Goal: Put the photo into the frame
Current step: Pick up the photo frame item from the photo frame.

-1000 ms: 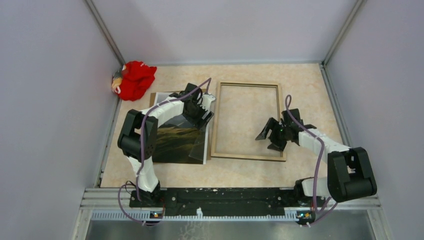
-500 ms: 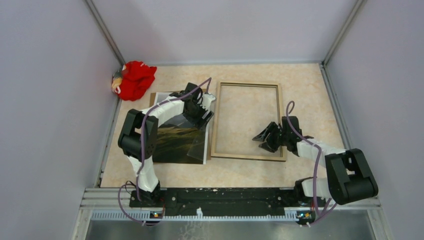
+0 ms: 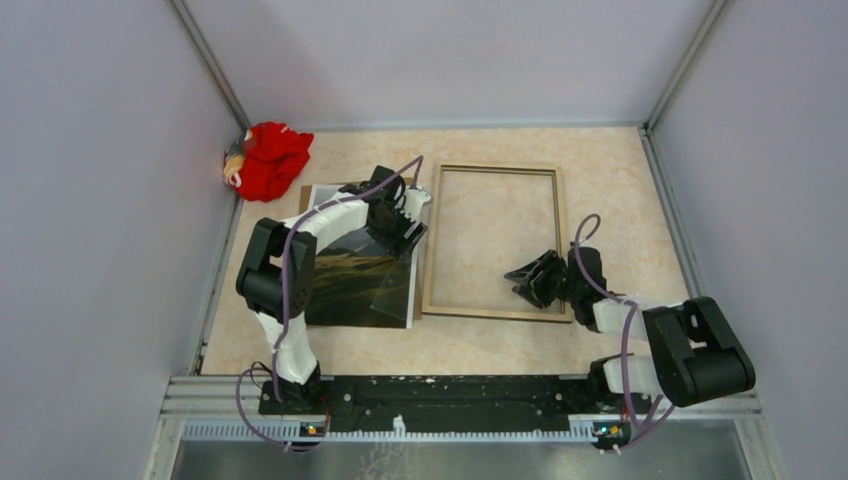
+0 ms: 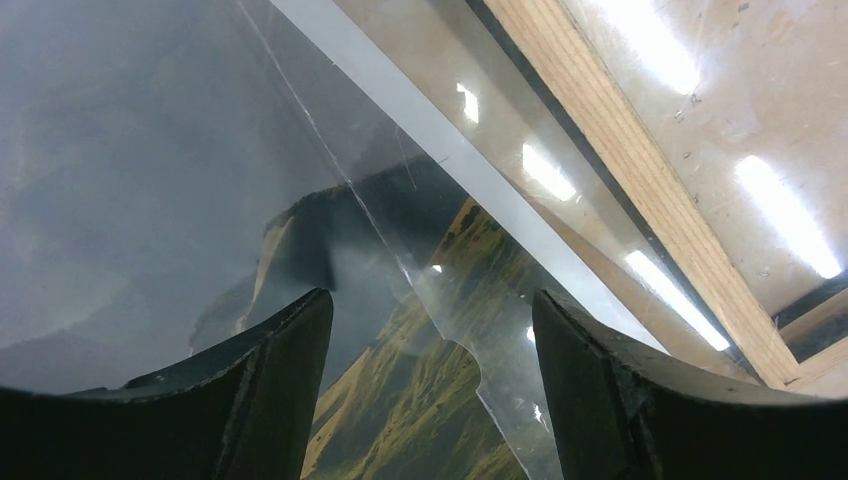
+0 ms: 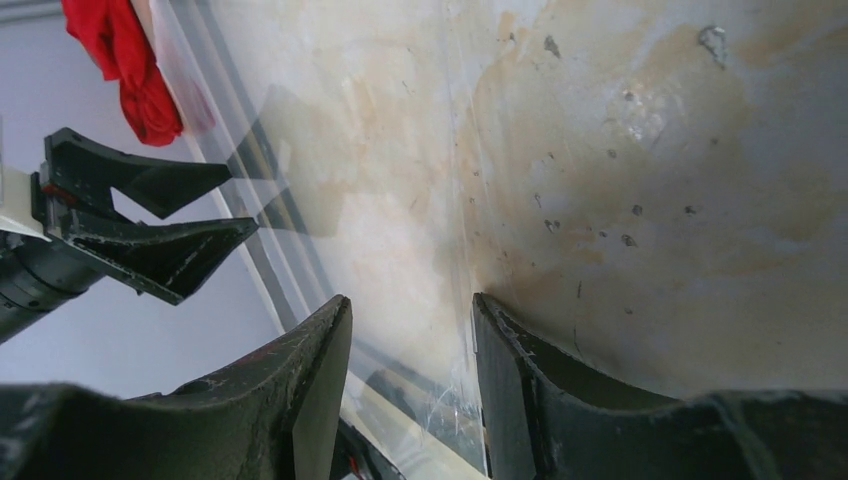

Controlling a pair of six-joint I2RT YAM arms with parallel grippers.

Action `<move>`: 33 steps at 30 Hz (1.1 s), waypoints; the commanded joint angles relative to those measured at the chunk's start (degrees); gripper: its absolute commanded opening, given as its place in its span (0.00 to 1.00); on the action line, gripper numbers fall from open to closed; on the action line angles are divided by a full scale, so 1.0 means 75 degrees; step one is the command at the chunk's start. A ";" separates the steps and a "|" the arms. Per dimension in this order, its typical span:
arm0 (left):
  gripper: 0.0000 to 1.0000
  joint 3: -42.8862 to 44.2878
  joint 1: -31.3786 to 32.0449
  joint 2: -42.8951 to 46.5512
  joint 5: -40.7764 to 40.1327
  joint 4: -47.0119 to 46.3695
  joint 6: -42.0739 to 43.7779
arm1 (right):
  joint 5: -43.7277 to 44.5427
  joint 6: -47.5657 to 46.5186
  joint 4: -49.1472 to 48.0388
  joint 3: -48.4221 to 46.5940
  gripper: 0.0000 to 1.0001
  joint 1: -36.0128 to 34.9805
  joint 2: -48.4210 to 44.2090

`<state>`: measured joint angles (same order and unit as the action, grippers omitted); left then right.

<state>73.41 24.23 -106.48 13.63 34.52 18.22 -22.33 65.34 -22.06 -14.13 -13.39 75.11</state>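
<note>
Hovering left gripper (image 4: 430, 300), jaws spread wide around nothing, the photo (image 3: 350, 285) flat directly beneath them, right gripper (image 3: 530, 283) jaws partly apart, empty, low inside the frame (image 3: 495, 168) beside the photo

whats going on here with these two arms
The photo lies face up beside the frame, not in it, with a clear sheet partly over it. The left end effector hangs open above that photo. The right end effector is low inside the frame's near right corner, fingers partly apart; whether it grips anything is unclear.
</note>
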 commanded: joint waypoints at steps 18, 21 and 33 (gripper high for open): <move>0.72 0.0556 -0.0008 -0.0241 0.0822 0.0465 0.0138 | 0.0949 0.1230 -0.3167 0.0633 0.25 -0.0512 0.0189; 0.71 0.0650 -0.0008 -0.0271 0.1073 0.0568 0.0117 | 0.0914 0.1111 -0.3286 0.0554 0.31 -0.0513 0.0077; 0.71 0.0881 -0.0008 -0.0236 0.1500 0.0809 0.0007 | 0.0668 0.1258 -0.4115 0.0545 0.20 -0.0513 0.0853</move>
<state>77.84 23.73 -108.68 21.28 39.48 18.57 -16.53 74.04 -46.35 -9.10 -16.75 80.73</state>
